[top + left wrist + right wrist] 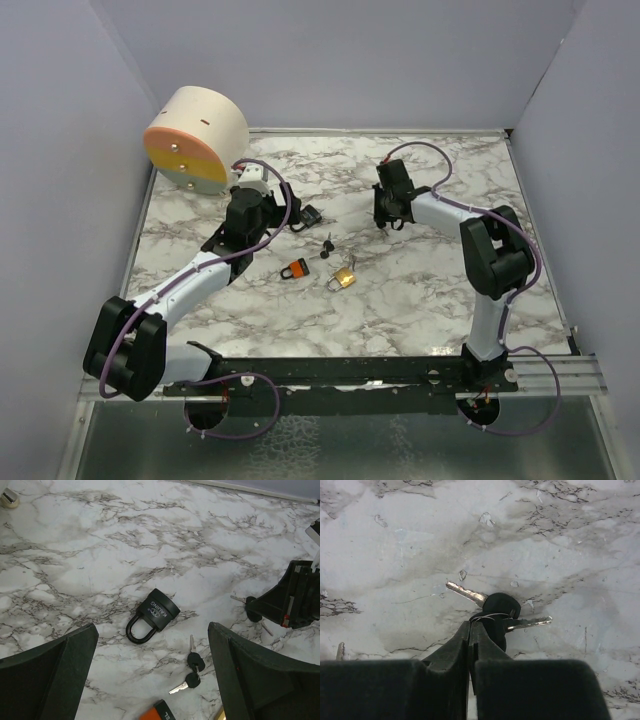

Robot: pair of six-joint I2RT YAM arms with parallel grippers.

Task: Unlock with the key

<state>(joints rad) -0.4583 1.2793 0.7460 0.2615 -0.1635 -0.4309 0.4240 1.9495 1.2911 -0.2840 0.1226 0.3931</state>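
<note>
A black padlock (154,614) marked KAIJING lies on the marble table, just ahead of my open left gripper (152,680); it also shows in the top view (311,214). A loose pair of black-headed keys (192,670) lies between the left fingers, also seen from above (325,246). An orange padlock (295,268) and a brass padlock (344,277) lie nearer the front. My right gripper (471,629) is shut, its tips pinching a second pair of black-headed keys (501,609) low over the table (388,222).
A beige cylinder with an orange and yellow face (195,140) stands at the back left. Grey walls close the table on three sides. My right gripper (292,600) shows at the right of the left wrist view, near the loose keys.
</note>
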